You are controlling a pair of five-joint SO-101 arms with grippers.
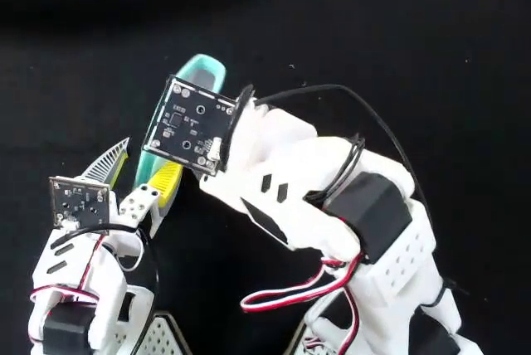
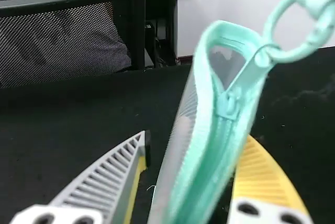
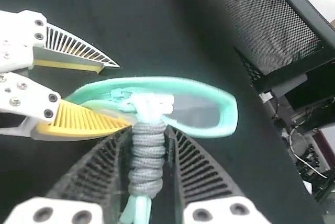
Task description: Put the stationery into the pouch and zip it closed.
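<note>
Left gripper [image 1: 149, 160] is at the pouch's [image 1: 203, 69] near end with its jaws apart. Only the yellow finger touches the fabric, so nothing's really anchoring it. At the pouch's zip, the right gripper [image 3: 148, 132] is clamped on the grey pull cord [image 3: 145, 156]. I'd pinch that end first, then pull straight along the teeth.

Mint-green zippered pouch with a clear mesh side [image 2: 209, 145] stands on edge on the black counter [image 2: 63, 130], between the spread-apart fingers of the left pincer [image 2: 193, 137]. The grey ribbed finger [image 2: 104, 182] is just beside it, and the yellow ribbed finger [image 2: 261, 177] is against its other side. Zipper slider [image 2: 229, 103] sits near the pouch's far end, with the mint-green ring pull [image 2: 293, 56] lifted above it. Black mesh chair [image 2: 68, 41] is well behind the pouch.
</note>
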